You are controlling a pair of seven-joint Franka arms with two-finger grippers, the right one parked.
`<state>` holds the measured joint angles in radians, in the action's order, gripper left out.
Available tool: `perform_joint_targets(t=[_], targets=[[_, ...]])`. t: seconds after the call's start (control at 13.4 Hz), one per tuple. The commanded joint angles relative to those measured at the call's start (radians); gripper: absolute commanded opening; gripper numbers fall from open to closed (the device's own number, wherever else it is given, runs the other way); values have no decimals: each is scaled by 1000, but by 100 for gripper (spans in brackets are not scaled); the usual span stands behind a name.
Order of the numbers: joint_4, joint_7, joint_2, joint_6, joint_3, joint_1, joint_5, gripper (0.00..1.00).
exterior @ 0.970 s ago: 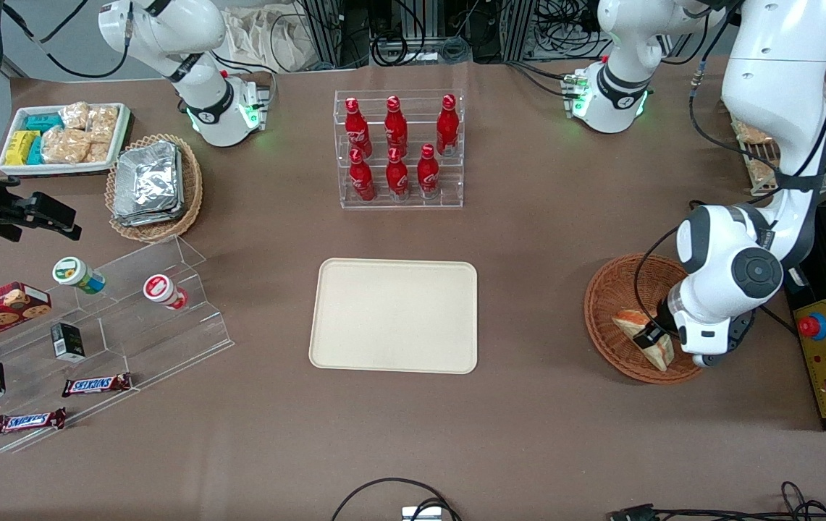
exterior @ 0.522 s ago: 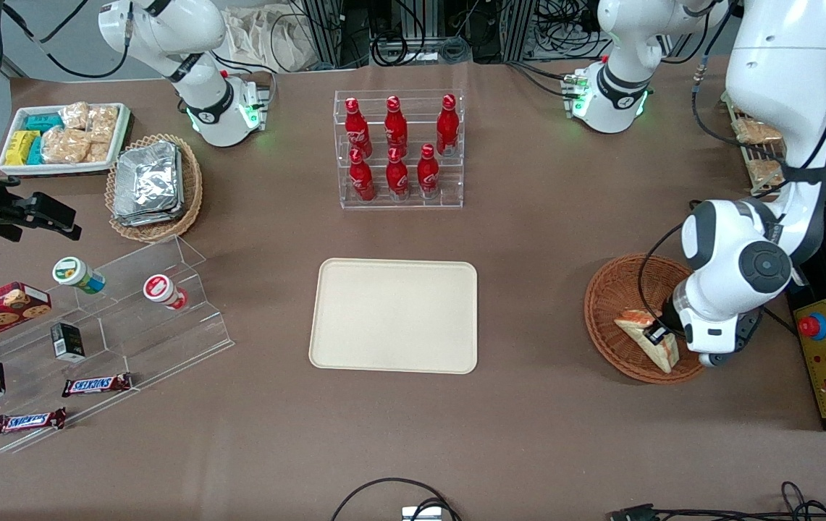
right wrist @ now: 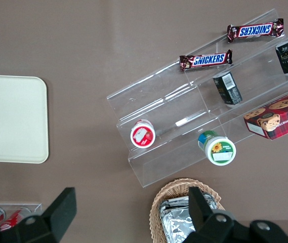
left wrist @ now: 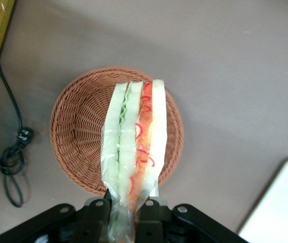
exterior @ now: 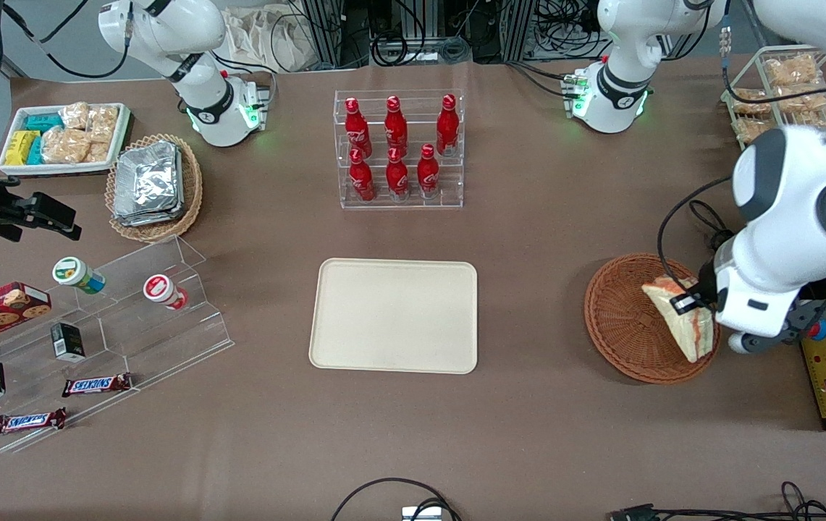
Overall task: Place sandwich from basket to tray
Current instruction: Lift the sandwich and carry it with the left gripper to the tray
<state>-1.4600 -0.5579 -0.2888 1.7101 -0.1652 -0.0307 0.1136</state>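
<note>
My left gripper [exterior: 695, 304] is shut on the clear-wrapped sandwich [exterior: 679, 315] and holds it lifted above the reddish-brown wicker basket [exterior: 622, 318]. In the left wrist view the sandwich [left wrist: 132, 147], with white bread, green and orange-red layers, hangs from my gripper [left wrist: 127, 215] over the empty basket [left wrist: 78, 131]. The cream-beige tray [exterior: 394, 315] lies flat at the table's middle, toward the parked arm from the basket; its corner shows in the left wrist view [left wrist: 280, 202].
A clear rack of red bottles [exterior: 398, 148] stands farther from the front camera than the tray. A yellow control box with a red button [exterior: 822, 354] lies beside the basket. A wire rack of bagged snacks [exterior: 789, 90] stands at the working arm's end.
My gripper has risen with the sandwich in it, lifting it out of the basket, and the arm has swung upward and toward the working arm's end.
</note>
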Motion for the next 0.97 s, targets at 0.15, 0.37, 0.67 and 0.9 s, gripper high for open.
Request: perform_joint_targets(t=[0.15,0.37,0.67,0.9], targets=[[92,24,-27,-56,1,-207,15,0],[138,7,-87,-44,4,-322,11,0],[155,-82,-242,104,4,-443,14,0],[147,-102,-370,225,6,-478,18,0]])
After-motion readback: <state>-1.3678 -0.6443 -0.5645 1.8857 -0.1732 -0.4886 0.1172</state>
